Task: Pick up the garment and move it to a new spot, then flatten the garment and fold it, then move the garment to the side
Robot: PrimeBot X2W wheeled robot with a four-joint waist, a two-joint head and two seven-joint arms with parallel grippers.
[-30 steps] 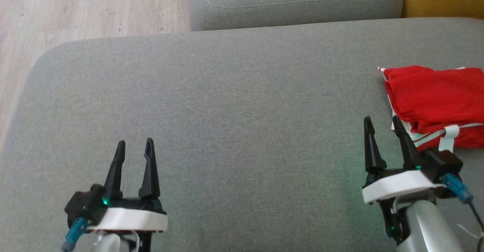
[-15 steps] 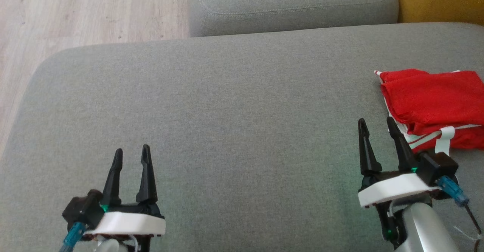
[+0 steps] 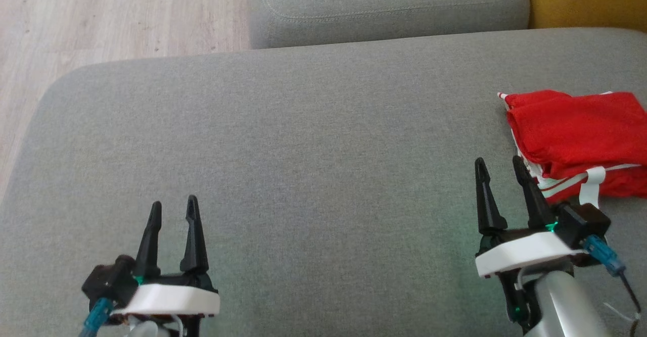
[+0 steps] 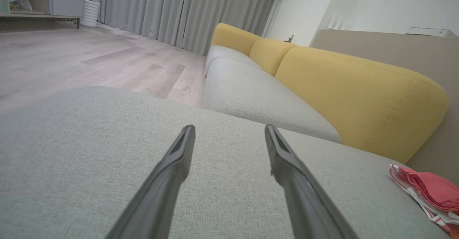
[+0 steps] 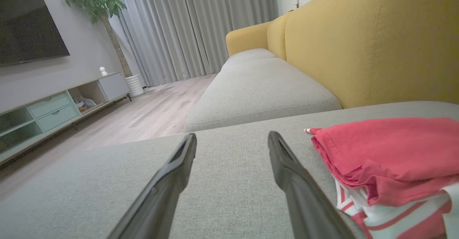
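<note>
STATUS, both arms over grey sofa seat cushion (image 3: 303,140).

1. L gripper (image 3: 174,200): jaws spread, nothing between the fingers, fingers pointing fwd over bare cushion.
2. R gripper (image 3: 499,159): jaws spread, empty, fingers pointing fwd.
3. Garment (image 3: 576,130): red fabric with white and red-striped trim, lying as a compact layered bundle on the cushion. It sits ahead of the R gripper and off to its outboard side, with the bundle's near corner just beside the outboard finger. Contact between finger and trim cannot be confirmed from the head view; the R wrist view suggests a narrow gap.
4. Relative to the L gripper, the garment lies well apart, far across to its right, with open cushion between.

KEY RELATION: the bundle's long axis appears to run crosswise to the R gripper's fingers, extending outboard away from it. The R arm is by far the nearer arm.

ASSESSMENT: the bundle looks folded and set to one side, so the sequence is probably at or near its end. If a further pick is needed, the R gripper would have to shift outboard and fwd to straddle the near edge.

CAUTION: loose layers may separate if only the top fold is pinched.
</note>
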